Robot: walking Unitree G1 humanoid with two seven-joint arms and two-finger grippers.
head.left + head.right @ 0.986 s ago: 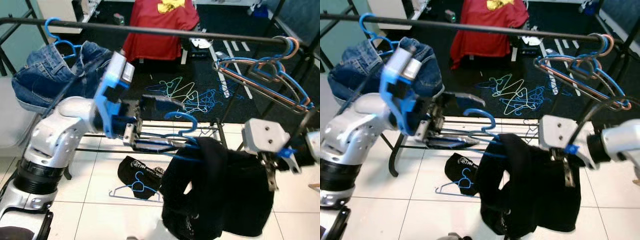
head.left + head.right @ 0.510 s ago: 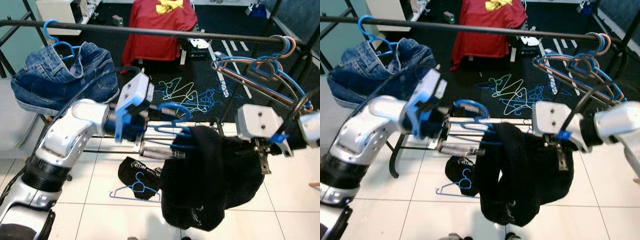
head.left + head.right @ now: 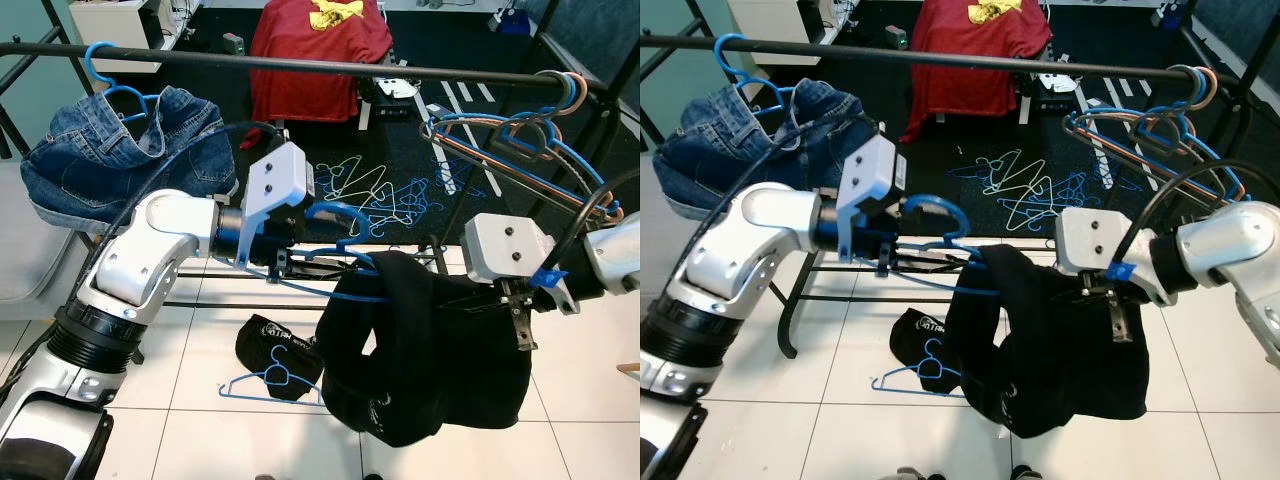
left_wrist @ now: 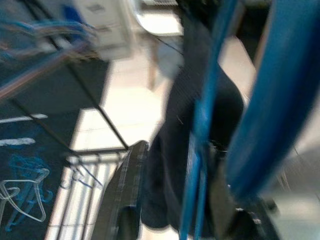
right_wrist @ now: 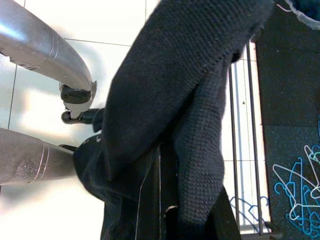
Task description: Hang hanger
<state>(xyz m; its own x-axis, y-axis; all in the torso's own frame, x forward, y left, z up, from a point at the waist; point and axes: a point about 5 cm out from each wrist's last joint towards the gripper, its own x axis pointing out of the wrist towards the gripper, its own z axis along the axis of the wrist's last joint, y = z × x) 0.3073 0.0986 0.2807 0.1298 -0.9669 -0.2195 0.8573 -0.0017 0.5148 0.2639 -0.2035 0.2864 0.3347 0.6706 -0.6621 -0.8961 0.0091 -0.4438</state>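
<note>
Lowered since the earlier frame, blue hanger (image 3: 345, 222) with black garment (image 3: 430, 350), clamped by left gripper (image 3: 300, 265), hook well below rail (image 3: 300, 66); right gripper (image 3: 520, 320) pinching garment.

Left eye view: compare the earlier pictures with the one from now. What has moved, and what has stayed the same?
The left gripper has turned over at the wrist and lowered the blue hanger with the black garment. The right gripper keeps its grip on the garment's other side. The jeans, the empty hangers and the hanger on the floor stayed put.
</note>
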